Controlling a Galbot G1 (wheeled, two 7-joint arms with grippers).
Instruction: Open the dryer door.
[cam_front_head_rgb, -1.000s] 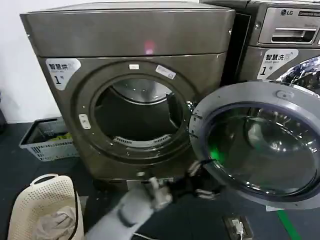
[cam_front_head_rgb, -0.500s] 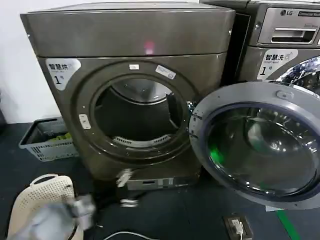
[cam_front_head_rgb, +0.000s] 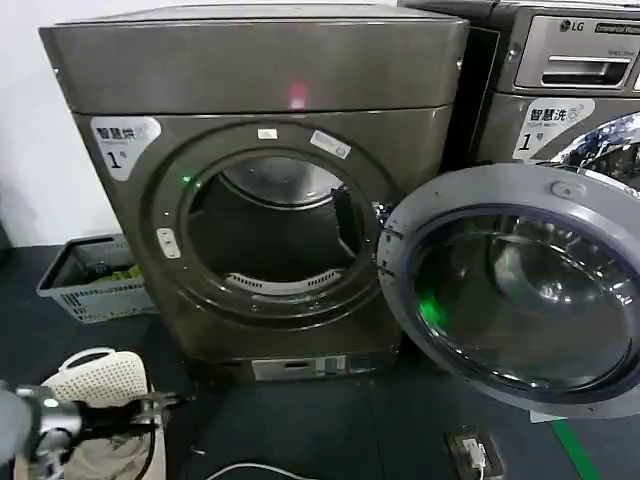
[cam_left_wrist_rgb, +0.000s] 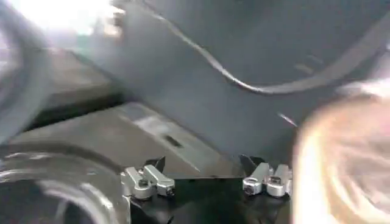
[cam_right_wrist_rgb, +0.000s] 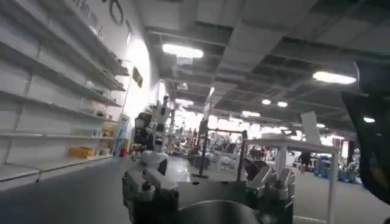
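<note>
The round chrome-ringed dryer door (cam_front_head_rgb: 520, 290) with dark glass hangs swung wide at the frame's right, leaving the drum mouth clear. The left gripper (cam_front_head_rgb: 160, 403), lower left, is spread and empty.

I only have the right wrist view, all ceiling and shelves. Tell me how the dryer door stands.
Observer: In the head view, the dryer door is swung wide open to the right, with its grey inner face toward the camera and the drum opening uncovered.
Operator: My right gripper is open, facing the room. Give me the left gripper.
Observer: The left gripper is low at the left, beside the cream laundry basket, well apart from the door.
Operator: Report its fingers.
Observer: The left wrist view shows its fingers apart with nothing between them.
</note>
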